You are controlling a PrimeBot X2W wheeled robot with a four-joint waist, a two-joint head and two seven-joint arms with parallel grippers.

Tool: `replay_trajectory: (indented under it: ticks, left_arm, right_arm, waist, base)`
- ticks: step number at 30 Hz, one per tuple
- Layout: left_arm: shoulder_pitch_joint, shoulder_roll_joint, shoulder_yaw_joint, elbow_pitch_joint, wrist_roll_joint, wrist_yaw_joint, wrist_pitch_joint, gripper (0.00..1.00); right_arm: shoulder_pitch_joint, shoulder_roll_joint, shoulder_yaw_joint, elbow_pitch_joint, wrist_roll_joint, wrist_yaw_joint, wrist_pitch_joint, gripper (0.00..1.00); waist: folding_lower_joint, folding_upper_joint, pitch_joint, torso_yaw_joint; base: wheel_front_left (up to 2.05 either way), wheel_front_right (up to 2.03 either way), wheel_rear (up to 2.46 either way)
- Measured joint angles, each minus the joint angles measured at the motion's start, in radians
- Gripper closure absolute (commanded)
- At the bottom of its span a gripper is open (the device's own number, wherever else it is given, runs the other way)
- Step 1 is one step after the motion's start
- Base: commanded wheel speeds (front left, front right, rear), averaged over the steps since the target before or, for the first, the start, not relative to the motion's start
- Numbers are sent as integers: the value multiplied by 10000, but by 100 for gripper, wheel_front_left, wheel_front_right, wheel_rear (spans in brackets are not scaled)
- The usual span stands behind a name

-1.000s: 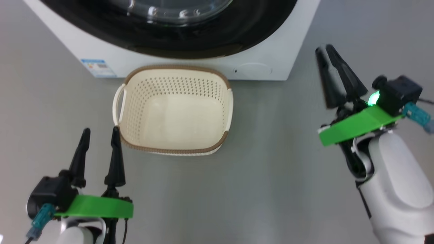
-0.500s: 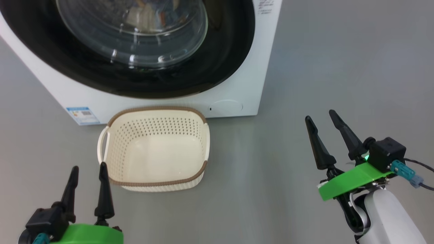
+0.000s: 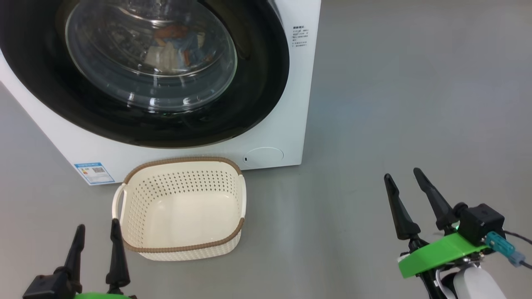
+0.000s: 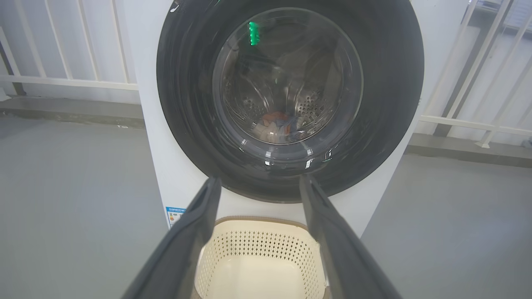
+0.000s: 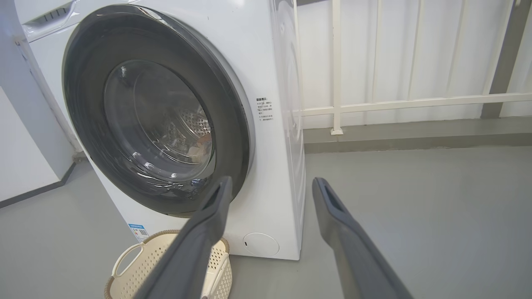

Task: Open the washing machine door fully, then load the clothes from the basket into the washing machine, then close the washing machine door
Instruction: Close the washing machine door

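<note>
One washing machine (image 3: 299,104), its one door (image 3: 257,91) shut; one basket (image 3: 183,160) at its foot; two grippers standing off.
The door sits flush in the white front, and the clothes (image 3: 174,45) lie in the drum behind its glass. Open grey floor (image 3: 415,83) runs out from the machine's right edge. The basket stands just before the machine's lower edge, its bare bottom showing. The left gripper (image 3: 97,224) is near the basket's near-left corner and the right gripper (image 3: 402,173) is well apart over the floor. Jaws wide on both, holding nothing.
</note>
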Motion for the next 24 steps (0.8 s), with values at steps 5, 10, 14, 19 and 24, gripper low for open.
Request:
replay_trajectory:
  ticks: [5, 10, 14, 19, 24]
  left_arm:
    - [273, 12, 90, -19, 69, -2, 0, 0]
    - [510, 17, 155, -46, 194, 0, 0, 0]
    - [634, 17, 165, -52, 280, -2, 0, 0]
    - [836, 21, 165, -33, 407, -19, 0, 0]
    - [879, 40, 161, -23, 420, -79, 0, 0]
  right_arm:
    - [374, 109, -305, -121, -59, 0, 0, 0]
    - [623, 313, -466, -228, -207, 0, 0, 0]
    - [788, 347, -616, -267, -232, 0, 0, 0]
    - [886, 380, -631, -301, -236, 0, 0, 0]
    - [974, 416, -683, -314, -236, 0, 0, 0]
  waist:
    - [0, 0, -185, -1]
    - [0, 0, -334, -26]
    - [0, 0, -396, -55]
    - [0, 0, -497, -56]
    - [0, 0, -574, -43]
  base:
    - [0, 0, 0]
    - [0, 0, 0]
    - [0, 0, 0]
    - [0, 0, 0]
    - [0, 0, 0]
